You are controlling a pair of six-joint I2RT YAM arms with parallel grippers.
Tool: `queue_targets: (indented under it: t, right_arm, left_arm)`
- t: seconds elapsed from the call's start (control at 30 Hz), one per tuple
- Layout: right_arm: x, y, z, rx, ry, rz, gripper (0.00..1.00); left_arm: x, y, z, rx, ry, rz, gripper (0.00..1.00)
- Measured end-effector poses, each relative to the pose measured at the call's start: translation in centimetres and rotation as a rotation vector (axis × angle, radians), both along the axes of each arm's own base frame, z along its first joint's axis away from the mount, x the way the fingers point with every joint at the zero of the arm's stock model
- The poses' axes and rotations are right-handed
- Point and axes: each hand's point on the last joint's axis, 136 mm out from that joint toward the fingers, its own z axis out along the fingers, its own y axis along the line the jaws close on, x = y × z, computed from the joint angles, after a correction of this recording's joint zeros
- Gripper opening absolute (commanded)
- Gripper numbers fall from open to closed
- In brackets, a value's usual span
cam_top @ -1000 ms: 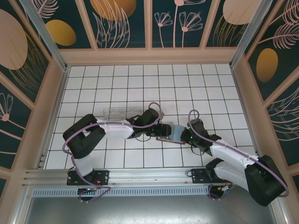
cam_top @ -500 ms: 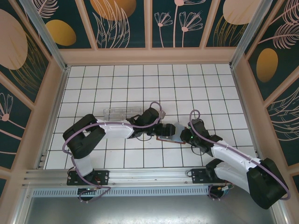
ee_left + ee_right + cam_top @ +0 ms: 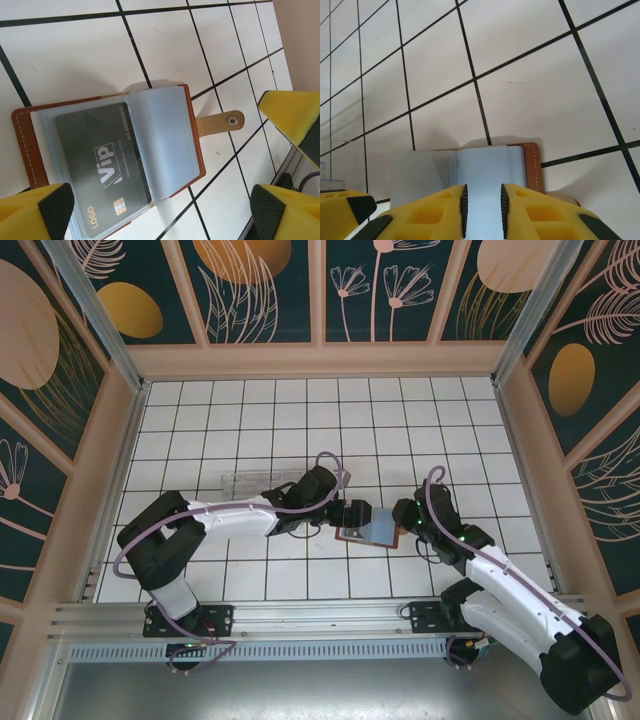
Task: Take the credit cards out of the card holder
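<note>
1. The card holder (image 3: 368, 531) lies open on the tabletop (image 3: 250, 410), about midway between the left and right edges and a little nearer the near edge. It sits between the two grippers. Opened flat like this, its sleeves face up where fingers can reach them.
2. The left gripper (image 3: 344, 513) hangs over the holder's left side, jaws spread wide and holding nothing. I judge the spread is meant to straddle the holder or pin its cover.
3. The right gripper (image 3: 482, 205) sits at the holder's strap side, its jaws parted by just a slit. I see nothing pinched between them. So narrow a gap would suit nipping a thin sleeve or a card edge.
4. The card (image 3: 102, 172), grey and marked "Vip", lies inside a clear sleeve, so by my reading no card is out yet.
5. The left wrist view makes plain what is too small to read from above. It shows the card, a sleeve page (image 3: 165, 135) arched up off the stack, and the strap (image 3: 220, 122) lying flat to the side.
6. The right wrist view shows the slit between its fingers. From that low angle the sleeves read as plain blue-grey sheets.
7. The top view adds the layout: both arms meet at the holder, and a clear box (image 3: 262, 480) lies behind the left arm, apart from the holder.
</note>
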Motion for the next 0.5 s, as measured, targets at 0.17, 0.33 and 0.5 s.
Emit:
queue_targets:
  t: [0.17,0.33,0.5]
  right_arm:
    - [0.1,0.4,0.0,-0.002,0.014,0.015,0.27]
    - [0.1,0.6,-0.1,0.006,0.021,0.026,0.27]
    - [0.1,1.0,-0.3,0.019,0.026,0.042,0.27]
  left_arm:
    - [0.0,-0.6,0.2,-0.025,-0.006,-0.015,0.80]
    - [0.0,-1.5,-2.3,-0.014,0.038,-0.035,0.85]
    - [0.5,-0.7,-2.6,0.026,0.024,-0.001,0.86]
